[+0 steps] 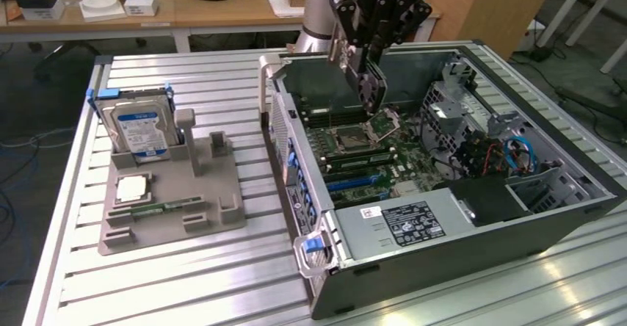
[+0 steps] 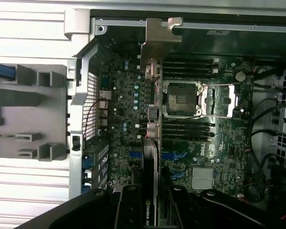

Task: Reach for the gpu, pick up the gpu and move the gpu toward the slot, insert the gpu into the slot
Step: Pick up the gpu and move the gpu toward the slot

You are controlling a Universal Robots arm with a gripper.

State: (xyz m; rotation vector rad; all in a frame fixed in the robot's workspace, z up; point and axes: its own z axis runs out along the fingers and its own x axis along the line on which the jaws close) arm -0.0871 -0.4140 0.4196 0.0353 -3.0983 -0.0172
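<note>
One hand clenches one gpu, held on edge over the motherboard inside one open computer case by the worktop's edge on the exterior view's right. One hard drive and one chip sit in one grey holder.

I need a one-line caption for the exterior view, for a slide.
Jaws hold the gpu upright over the motherboard in the open computer case.
</note>
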